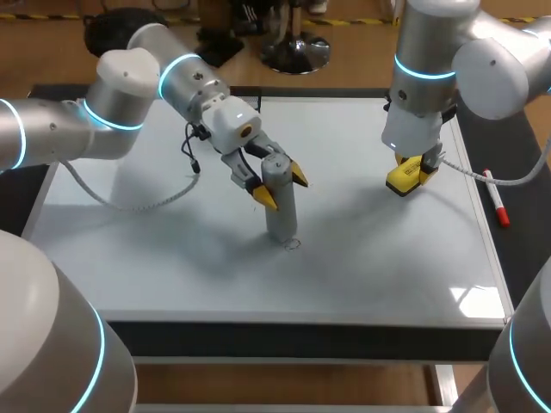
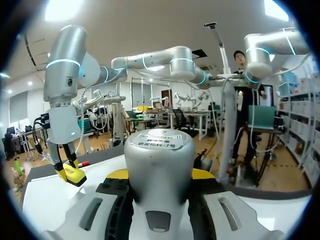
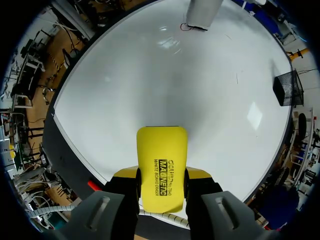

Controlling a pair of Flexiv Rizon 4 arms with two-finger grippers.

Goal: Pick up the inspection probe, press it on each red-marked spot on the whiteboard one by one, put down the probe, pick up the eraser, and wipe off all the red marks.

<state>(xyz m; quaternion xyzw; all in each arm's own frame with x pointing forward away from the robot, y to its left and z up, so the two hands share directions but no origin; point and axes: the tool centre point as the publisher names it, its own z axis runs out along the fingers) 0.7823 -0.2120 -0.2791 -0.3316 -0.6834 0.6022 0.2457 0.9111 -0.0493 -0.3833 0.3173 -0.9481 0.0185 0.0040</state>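
While my left tool [image 1: 282,188] is clamped on the probe [image 1: 281,219], upright mid-whiteboard [image 1: 172,249], I should keep it vertical and press squarely onto the small mark [image 1: 294,244] at its base. My right tool [image 3: 162,189] grips the eraser [image 3: 162,155] over the board's right side.

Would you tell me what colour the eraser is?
The eraser is bright yellow with black print, seen most clearly in the right wrist view.

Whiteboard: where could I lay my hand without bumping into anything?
The whiteboard is bare along its near edge, in front of the probe, and between the probe and the eraser. It's crowded where the left gripper and right gripper hold those.
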